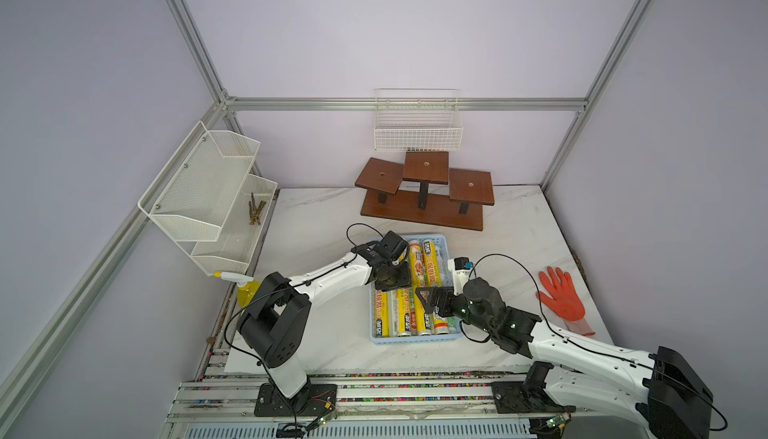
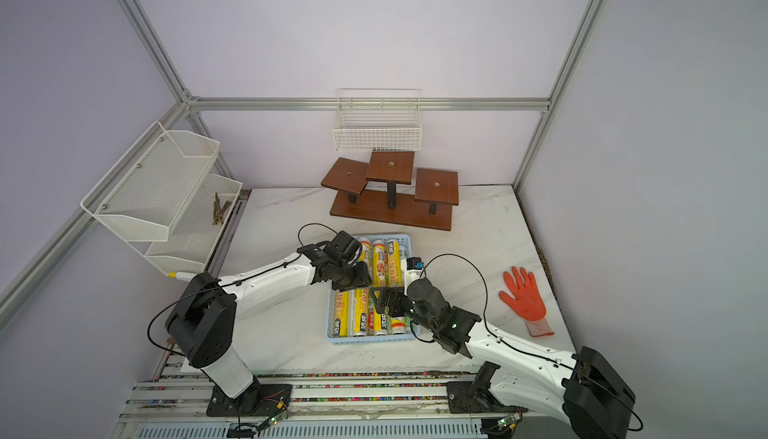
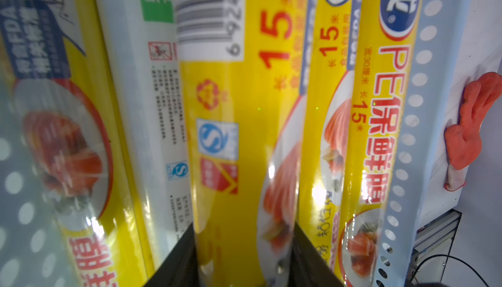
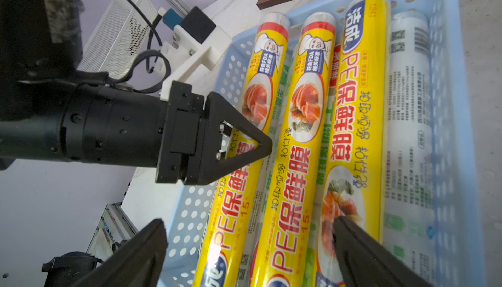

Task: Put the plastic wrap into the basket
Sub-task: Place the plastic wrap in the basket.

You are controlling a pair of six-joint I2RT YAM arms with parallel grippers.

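Observation:
The light blue basket (image 1: 415, 339) (image 2: 374, 340) (image 4: 456, 136) lies mid-table, filled with several plastic wrap rolls (image 1: 432, 266) (image 2: 392, 262) side by side. Most are yellow; one silvery-white roll (image 4: 407, 136) lies against a basket wall. My left gripper (image 1: 392, 279) (image 2: 353, 279) (image 3: 244, 228) points down into the basket's left side. Its fingers press both sides of a yellow roll (image 3: 239, 136) (image 4: 267, 63) that lies among the others. My right gripper (image 1: 428, 300) (image 2: 382, 297) (image 4: 248, 223) hovers open over the basket's near half, holding nothing.
An orange glove (image 1: 561, 295) (image 2: 523, 302) lies on the table to the right. A brown wooden stand (image 1: 424, 196) sits behind the basket, below a white wire basket (image 1: 417, 129). A white mesh rack (image 1: 208, 196) and a yellow spray bottle (image 1: 243, 289) are at the left.

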